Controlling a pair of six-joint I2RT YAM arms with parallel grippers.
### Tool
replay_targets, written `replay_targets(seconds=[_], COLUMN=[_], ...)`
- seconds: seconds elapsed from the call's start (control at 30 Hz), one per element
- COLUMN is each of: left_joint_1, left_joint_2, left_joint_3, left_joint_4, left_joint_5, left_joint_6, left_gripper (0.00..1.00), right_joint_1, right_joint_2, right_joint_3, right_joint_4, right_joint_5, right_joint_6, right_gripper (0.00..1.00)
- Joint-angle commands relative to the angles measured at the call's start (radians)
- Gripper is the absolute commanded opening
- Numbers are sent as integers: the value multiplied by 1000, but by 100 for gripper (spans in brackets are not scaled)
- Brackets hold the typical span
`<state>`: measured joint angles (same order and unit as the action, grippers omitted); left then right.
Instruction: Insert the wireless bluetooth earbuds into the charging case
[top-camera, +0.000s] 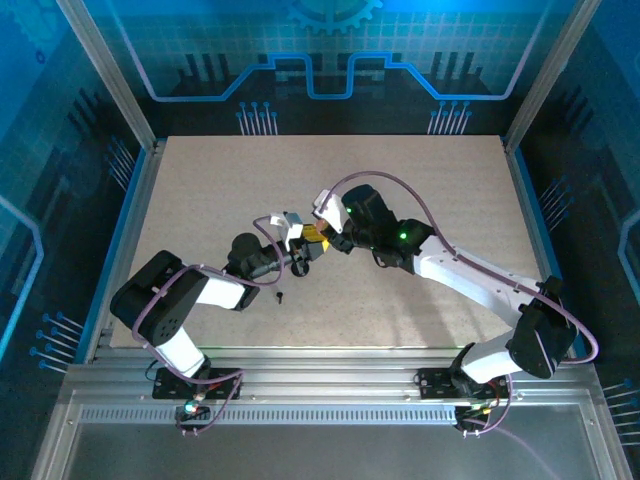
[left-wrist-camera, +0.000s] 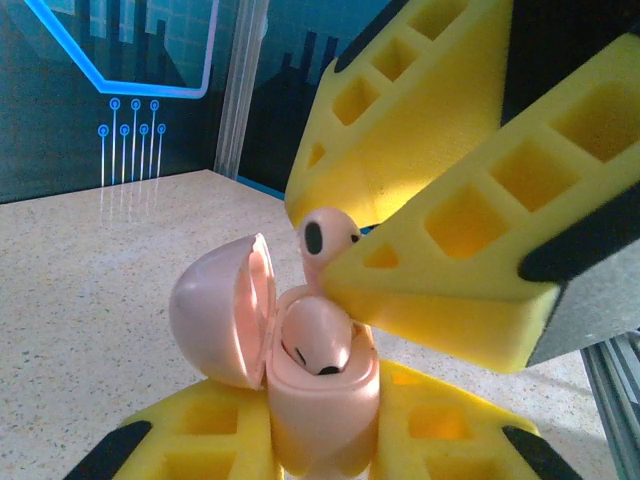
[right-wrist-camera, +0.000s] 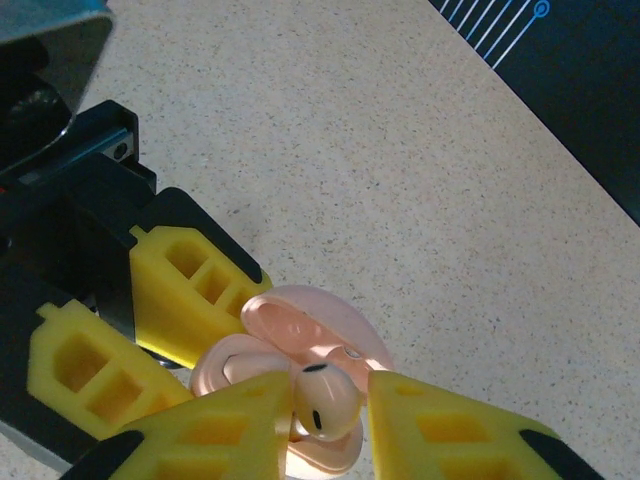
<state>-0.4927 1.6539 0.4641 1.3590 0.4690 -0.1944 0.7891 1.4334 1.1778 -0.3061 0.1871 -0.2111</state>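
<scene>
Just left of centre in the overhead view, the left gripper (top-camera: 300, 262) and the right gripper (top-camera: 322, 238) meet tip to tip above the speckled table (top-camera: 420, 190). A small dark object (top-camera: 281, 296) lies on the table just below them, too small to make out.

In the left wrist view, at bottom centre, the left gripper's yellow fingers (left-wrist-camera: 200, 435) are clamped on the pink charging case (left-wrist-camera: 320, 410). The case stands upright with its lid (left-wrist-camera: 215, 310) swung open to the left. One pink earbud (left-wrist-camera: 318, 340) sits in the case.

A second earbud (right-wrist-camera: 325, 400) sits at the bottom centre of the right wrist view, between the right gripper's fingers (right-wrist-camera: 215, 430) and right over the open case – touching the left finger, with perhaps a sliver of gap at the other. Whether these jaws are pinching it or have let go – I cannot tell.
</scene>
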Motion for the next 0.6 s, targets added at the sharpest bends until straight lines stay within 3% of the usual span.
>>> replay_targets(seconds=[0.0,0.57], left_joint_1=[4,5], left_joint_2=[-25,-31], left_joint_3=[27,22], left_joint_4=[42,42], left_joint_5=[0,-1], left_joint_6=[-13,4], left_gripper=[20,20], right_joint_1=[21,13], right_joint_2=[-8,-74], right_joint_3=[25,28], right_joint_4=[-27,-9], right_joint_5=[-50,-64], right_joint_6=[23,136], right_gripper=[30,44])
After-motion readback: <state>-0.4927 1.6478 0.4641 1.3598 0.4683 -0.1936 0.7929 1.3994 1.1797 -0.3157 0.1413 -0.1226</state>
